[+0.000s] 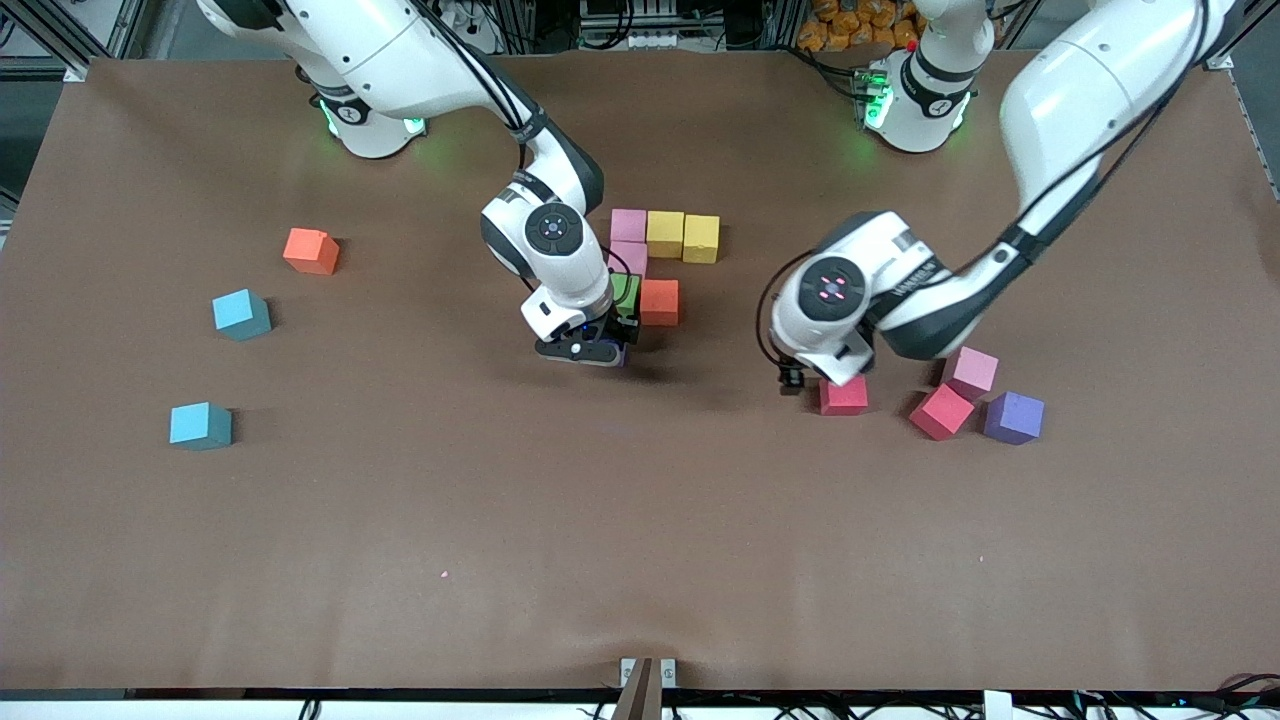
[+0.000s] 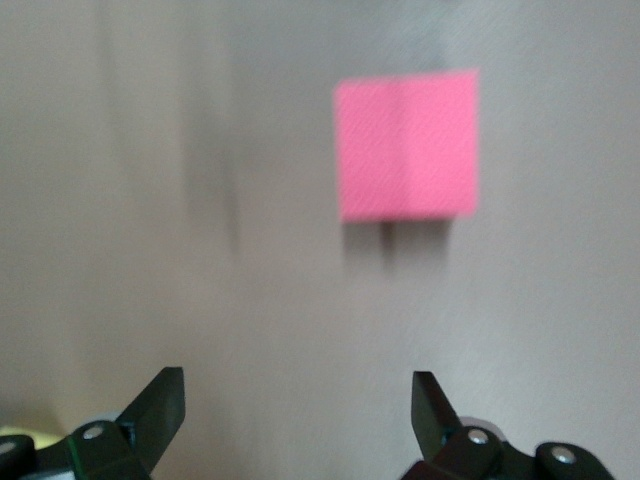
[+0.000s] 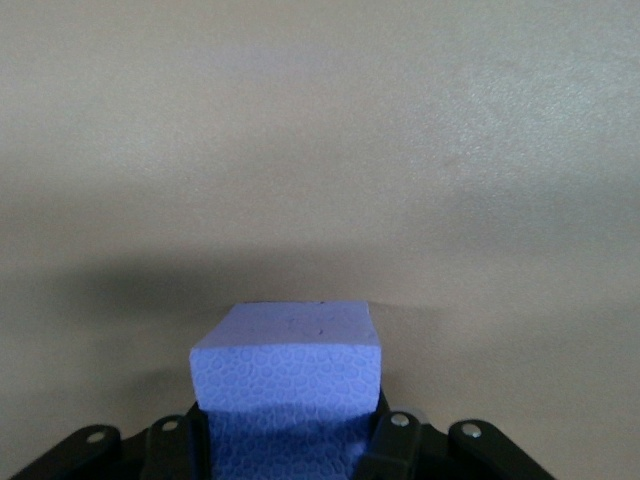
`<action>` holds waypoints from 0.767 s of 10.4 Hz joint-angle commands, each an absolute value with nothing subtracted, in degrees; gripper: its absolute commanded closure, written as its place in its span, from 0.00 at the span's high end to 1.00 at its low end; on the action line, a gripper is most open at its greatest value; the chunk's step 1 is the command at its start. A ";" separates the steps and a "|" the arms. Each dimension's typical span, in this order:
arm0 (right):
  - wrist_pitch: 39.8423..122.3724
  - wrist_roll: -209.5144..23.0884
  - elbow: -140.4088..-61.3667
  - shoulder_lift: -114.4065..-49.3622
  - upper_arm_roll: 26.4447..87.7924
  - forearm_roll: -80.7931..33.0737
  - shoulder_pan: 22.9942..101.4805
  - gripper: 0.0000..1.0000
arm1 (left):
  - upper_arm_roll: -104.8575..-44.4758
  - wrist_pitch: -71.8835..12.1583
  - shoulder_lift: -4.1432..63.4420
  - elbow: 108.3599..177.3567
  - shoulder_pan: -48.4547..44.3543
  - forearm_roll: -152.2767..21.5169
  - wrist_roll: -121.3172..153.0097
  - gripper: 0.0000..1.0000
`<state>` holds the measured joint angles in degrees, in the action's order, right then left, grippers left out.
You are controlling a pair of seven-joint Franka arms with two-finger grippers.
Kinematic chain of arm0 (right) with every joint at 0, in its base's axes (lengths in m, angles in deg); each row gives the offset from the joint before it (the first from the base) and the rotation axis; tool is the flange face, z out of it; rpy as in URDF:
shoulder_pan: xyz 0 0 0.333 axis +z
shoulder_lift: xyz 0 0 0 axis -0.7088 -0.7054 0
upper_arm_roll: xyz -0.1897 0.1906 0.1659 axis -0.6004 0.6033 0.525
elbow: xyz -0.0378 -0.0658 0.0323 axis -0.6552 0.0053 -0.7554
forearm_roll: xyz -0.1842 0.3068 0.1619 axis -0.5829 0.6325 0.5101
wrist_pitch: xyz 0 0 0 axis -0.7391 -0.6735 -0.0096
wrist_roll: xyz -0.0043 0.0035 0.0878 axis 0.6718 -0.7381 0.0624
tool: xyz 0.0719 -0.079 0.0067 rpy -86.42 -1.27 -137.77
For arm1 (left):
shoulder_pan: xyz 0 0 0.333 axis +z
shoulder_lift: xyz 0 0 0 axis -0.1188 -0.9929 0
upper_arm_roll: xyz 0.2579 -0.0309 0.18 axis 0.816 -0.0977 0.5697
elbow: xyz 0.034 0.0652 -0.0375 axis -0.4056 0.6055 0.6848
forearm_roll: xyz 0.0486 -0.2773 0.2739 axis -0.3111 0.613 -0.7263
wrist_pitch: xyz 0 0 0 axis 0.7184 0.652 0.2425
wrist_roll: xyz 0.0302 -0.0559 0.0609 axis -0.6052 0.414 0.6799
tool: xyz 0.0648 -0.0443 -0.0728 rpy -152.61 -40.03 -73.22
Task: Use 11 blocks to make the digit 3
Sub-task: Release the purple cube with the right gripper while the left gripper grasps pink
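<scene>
Loose blocks at the right arm's end of the desk (image 1: 400,560): an orange block (image 1: 310,250), a cyan block (image 1: 241,314) and a second cyan block (image 1: 200,425), well apart from each other and from the figure.

The partial digit 3 sits mid-desk. Its top bar reads pink block (image 1: 628,225), yellow block (image 1: 665,233), second yellow block (image 1: 701,238). A second pink block (image 1: 630,258) and a green block (image 1: 625,292) continue the side, with an orange-red block (image 1: 659,301) beside the green.

The right gripper (image 1: 590,350) is clamped on a purple-blue block (image 3: 288,375), low at the near end of that side, just below the green block. Judgement: the next move is a straight set-down flush with the green block.

The left gripper (image 2: 298,420) stands with jaws wide and empty, over the desk next to a red block (image 1: 843,395), which lies ahead of its fingertips. A pink block (image 1: 970,372), another red block (image 1: 941,411) and a purple block (image 1: 1013,417) cluster toward the left arm's end, nearest that arm.
</scene>
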<state>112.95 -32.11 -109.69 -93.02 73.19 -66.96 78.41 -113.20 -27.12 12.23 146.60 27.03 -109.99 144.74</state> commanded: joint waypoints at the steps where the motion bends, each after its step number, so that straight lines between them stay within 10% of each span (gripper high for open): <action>1: 112.26 -30.26 -110.58 -92.43 72.06 -67.47 80.20 0.17 | -112.16 -26.26 13.17 147.12 28.09 -111.11 137.65 1.00; 8: 112.18 -29.29 -111.73 -91.55 71.62 -67.47 81.17 0.19 | -112.06 -28.18 12.73 147.65 35.11 -115.59 137.36 1.00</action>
<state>112.57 -31.29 -109.87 -92.78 72.41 -66.99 79.79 -111.47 -26.74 12.20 146.85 32.90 -114.62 137.66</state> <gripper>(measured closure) 0.467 0.000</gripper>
